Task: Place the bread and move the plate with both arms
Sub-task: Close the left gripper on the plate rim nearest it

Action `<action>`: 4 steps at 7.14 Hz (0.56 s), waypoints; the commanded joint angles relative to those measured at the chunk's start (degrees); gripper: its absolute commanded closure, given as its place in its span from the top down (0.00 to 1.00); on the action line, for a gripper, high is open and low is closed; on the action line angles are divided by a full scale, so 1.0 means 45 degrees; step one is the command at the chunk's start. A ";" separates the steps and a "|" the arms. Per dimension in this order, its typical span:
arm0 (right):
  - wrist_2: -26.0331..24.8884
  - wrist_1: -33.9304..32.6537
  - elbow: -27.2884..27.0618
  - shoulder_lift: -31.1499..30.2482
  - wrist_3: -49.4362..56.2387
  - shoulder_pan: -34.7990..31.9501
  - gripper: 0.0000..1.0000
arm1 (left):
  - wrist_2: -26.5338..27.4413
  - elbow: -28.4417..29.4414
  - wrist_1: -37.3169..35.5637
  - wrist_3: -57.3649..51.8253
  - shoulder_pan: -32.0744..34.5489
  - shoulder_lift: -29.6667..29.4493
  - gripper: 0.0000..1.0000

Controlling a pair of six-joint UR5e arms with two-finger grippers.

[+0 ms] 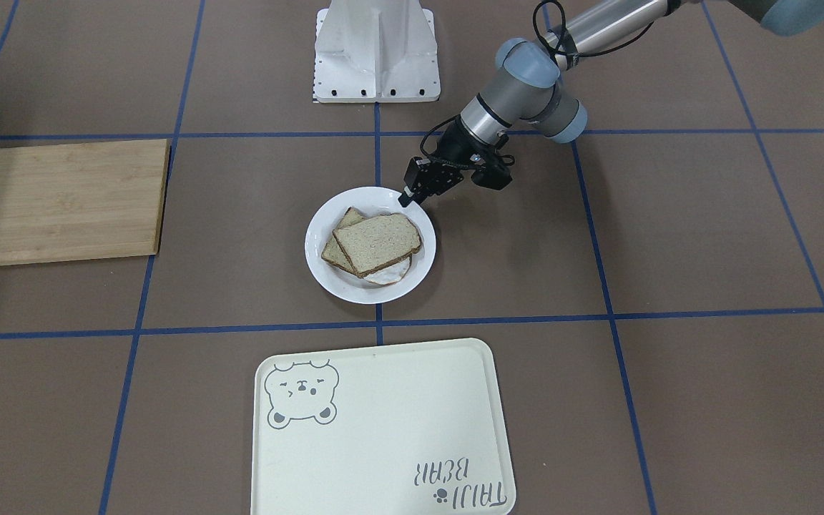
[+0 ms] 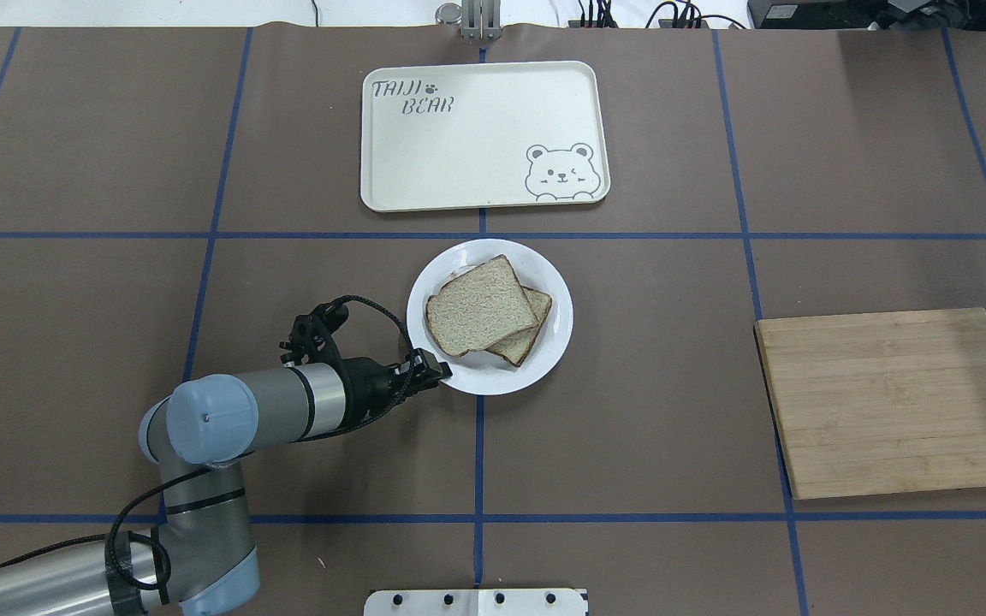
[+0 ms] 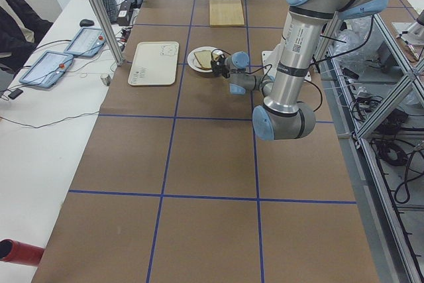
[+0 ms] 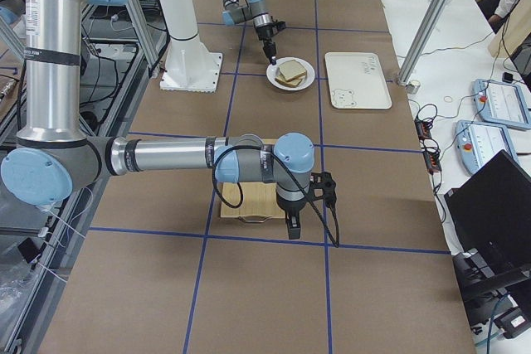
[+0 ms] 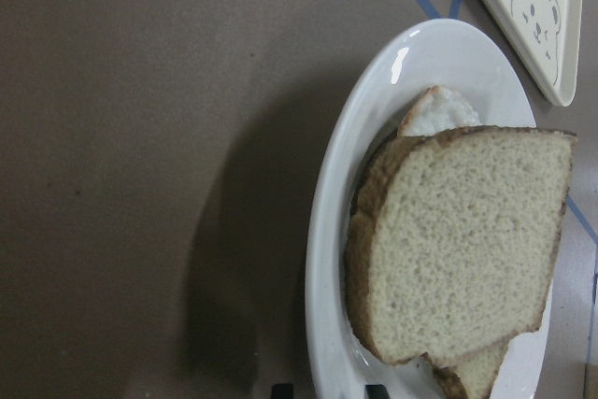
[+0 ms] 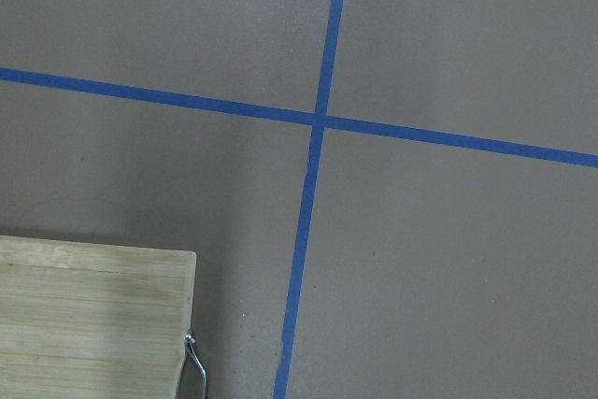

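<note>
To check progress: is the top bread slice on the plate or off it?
On: the bread lies atop a second slice and a fried egg, inside the plate.

Robotics lab, blue-taped table [image 3: 199, 164], aluminium framing [image 3: 99, 11], teach pendants [image 3: 46, 67] alongside

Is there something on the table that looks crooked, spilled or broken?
Only the stack on the plate: the top bread slice lies rotated over the lower slice, corners not matching, and the egg white peeks out between them. Nothing looks spilled or broken.

plate [image 2: 493, 382] robot-side rim: left tool [image 2: 440, 371] astride | far side: tray [image 2: 476, 137] near
</note>
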State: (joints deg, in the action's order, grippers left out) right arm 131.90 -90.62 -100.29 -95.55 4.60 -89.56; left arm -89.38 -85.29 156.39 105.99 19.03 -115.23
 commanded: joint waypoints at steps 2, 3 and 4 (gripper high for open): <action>-0.0015 0.0001 0.0002 0.0041 -0.0045 0.0000 1.00 | 0.0019 0.0712 0.1044 0.0000 -0.0011 -0.0390 0.34; -0.0015 0.0001 0.0002 0.0041 -0.0045 0.0000 1.00 | 0.0174 0.0712 0.1143 0.0020 -0.0011 -0.0429 0.23; -0.0035 0.0001 0.0002 0.0061 -0.0045 0.0000 1.00 | 0.0195 0.0712 0.1144 0.0503 -0.0011 -0.0468 0.00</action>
State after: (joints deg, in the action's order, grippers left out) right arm 131.82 -90.61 -100.30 -95.35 4.40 -89.56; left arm -88.81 -82.18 161.18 106.58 18.99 -117.07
